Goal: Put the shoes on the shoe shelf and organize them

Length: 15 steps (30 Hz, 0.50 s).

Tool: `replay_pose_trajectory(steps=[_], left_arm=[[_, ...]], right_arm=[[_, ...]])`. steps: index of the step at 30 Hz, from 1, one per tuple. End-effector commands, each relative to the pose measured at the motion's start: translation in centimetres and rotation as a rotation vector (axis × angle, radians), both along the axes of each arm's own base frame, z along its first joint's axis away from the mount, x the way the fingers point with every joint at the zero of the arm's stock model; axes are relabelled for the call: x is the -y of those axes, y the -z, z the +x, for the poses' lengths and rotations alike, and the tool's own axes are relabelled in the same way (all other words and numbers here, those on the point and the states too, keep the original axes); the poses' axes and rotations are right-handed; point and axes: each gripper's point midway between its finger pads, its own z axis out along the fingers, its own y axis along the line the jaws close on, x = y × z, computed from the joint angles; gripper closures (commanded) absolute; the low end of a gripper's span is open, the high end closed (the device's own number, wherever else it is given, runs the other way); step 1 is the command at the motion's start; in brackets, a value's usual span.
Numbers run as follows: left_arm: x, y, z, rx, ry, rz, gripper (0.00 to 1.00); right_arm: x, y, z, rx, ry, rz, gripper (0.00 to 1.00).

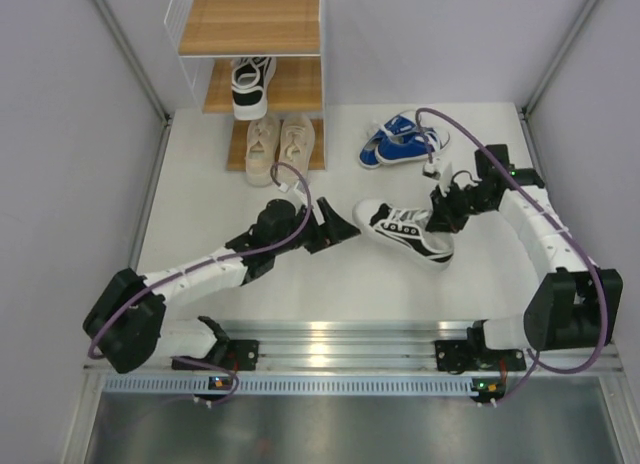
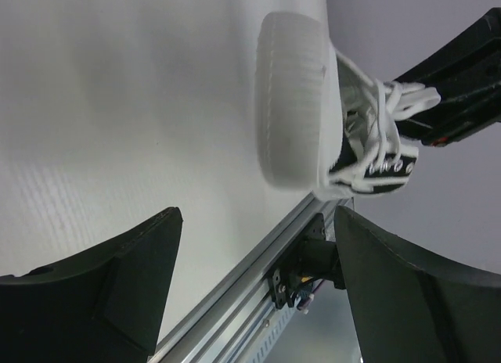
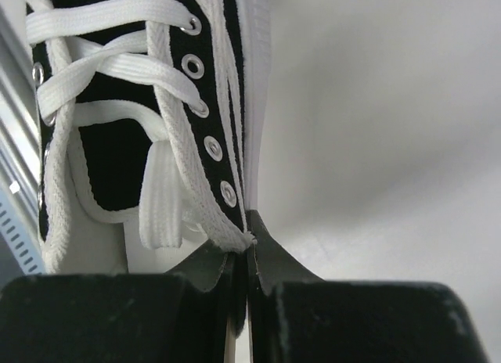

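A black-and-white shoe hangs in the air above mid-table, toe pointing left. My right gripper is shut on its upper edge beside the eyelets; in the right wrist view the gripper pinches that edge of the shoe. My left gripper stands open just left of the toe, apart from it; in the left wrist view the gripper holds nothing and the white toe sits ahead. The shoe shelf stands at the back, its matching shoe on the middle board. The beige pair rests on the lowest board. The blue pair lies on the table.
Grey walls close in both sides of the table. A metal rail runs along the near edge by the arm bases, also visible in the left wrist view as the rail. The shelf's top board carries nothing.
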Motion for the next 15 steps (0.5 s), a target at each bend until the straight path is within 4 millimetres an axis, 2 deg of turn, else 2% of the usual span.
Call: replay_pose_trajectory(steps=[1, 2, 4, 6, 9, 11, 13, 14, 15], left_arm=[[3.8, -6.8, 1.7, 0.149, 0.043, -0.178, 0.16], [4.4, -6.9, 1.6, 0.145, 0.059, -0.180, 0.16], [5.7, -6.6, 1.4, 0.128, 0.080, -0.179, 0.16], [6.2, -6.0, 1.3, 0.106, 0.078, -0.173, 0.17], [5.9, -4.8, 1.6, 0.058, 0.024, -0.172, 0.32], [5.4, -4.5, 1.9, 0.057, -0.013, -0.174, 0.44], [5.2, -5.0, 2.2, 0.064, -0.035, -0.190, 0.63], [5.0, -5.0, 2.2, 0.064, -0.038, -0.191, 0.85], [4.9, -5.2, 2.2, 0.057, -0.044, -0.198, 0.93]], right_arm=[[-5.2, -3.9, -1.0, 0.064, -0.084, 0.163, 1.00], [-6.3, -4.1, -1.3, 0.065, -0.114, 0.172, 1.00], [-7.4, -4.4, -1.4, 0.062, -0.135, 0.191, 1.00], [-8.2, -4.9, -1.8, 0.056, -0.164, 0.208, 1.00], [-8.4, -5.2, -1.9, 0.061, -0.172, 0.212, 1.00], [-8.5, -5.1, -2.1, 0.065, -0.178, 0.210, 1.00], [-8.4, -4.9, -2.0, 0.075, -0.174, 0.200, 0.99], [-8.4, -4.7, -2.1, 0.076, -0.174, 0.194, 0.95], [-8.4, -4.7, -2.1, 0.082, -0.175, 0.187, 0.91]])
